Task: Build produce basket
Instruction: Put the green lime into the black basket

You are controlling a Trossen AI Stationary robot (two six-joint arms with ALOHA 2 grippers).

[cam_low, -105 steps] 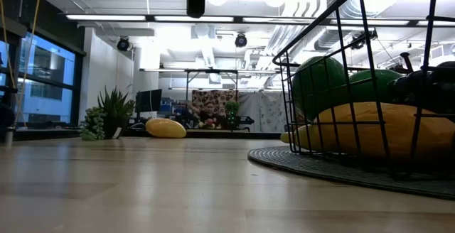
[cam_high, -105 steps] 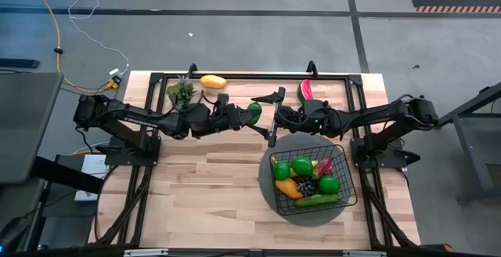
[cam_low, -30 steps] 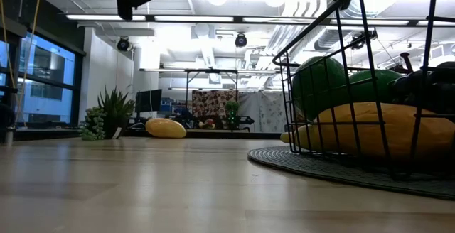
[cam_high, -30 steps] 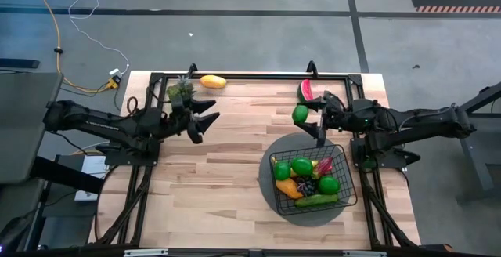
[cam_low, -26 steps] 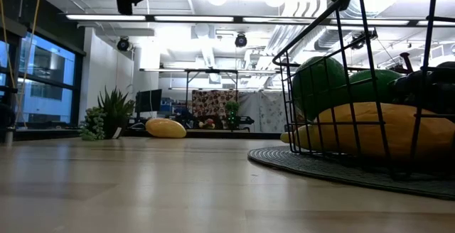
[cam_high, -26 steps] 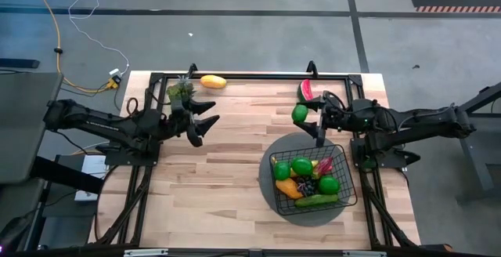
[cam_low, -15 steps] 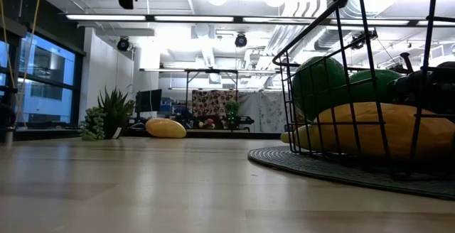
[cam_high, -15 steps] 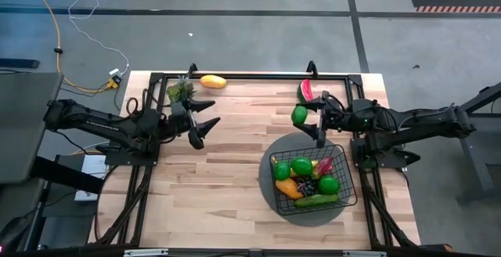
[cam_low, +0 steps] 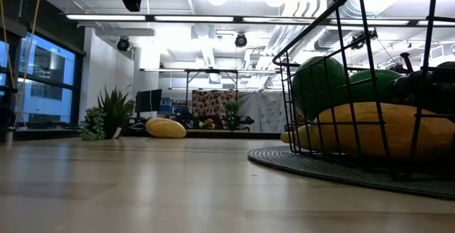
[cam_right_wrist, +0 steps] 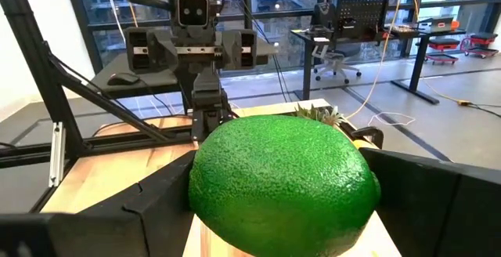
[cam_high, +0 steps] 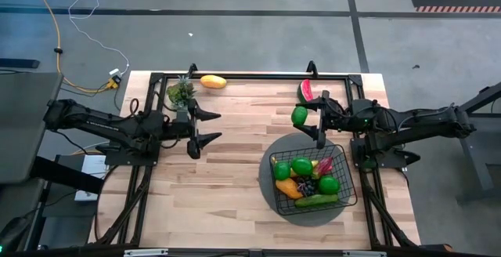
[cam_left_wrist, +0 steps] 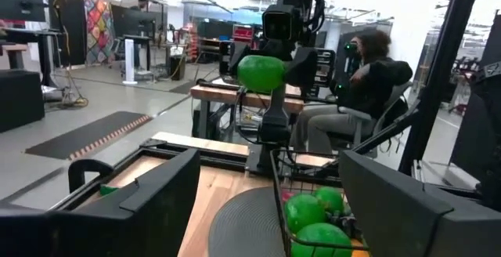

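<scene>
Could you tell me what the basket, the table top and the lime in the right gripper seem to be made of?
Basket: thin black wire, likely coated metal, since the produce shows through its open mesh.
Table top: pale wood in narrow glued strips, smooth and matte.
Lime in the right gripper: probably moulded plastic or foam; its even bright green, finely pebbled skin suggests a toy, though the look leaves it open.

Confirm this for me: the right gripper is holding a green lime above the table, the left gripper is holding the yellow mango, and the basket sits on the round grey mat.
One thing is wrong: the left gripper is open and holds nothing. The high view shows the yellow mango lying at the table's far edge. As stated, the right gripper holds a green lime and the basket sits on the round grey mat.
</scene>
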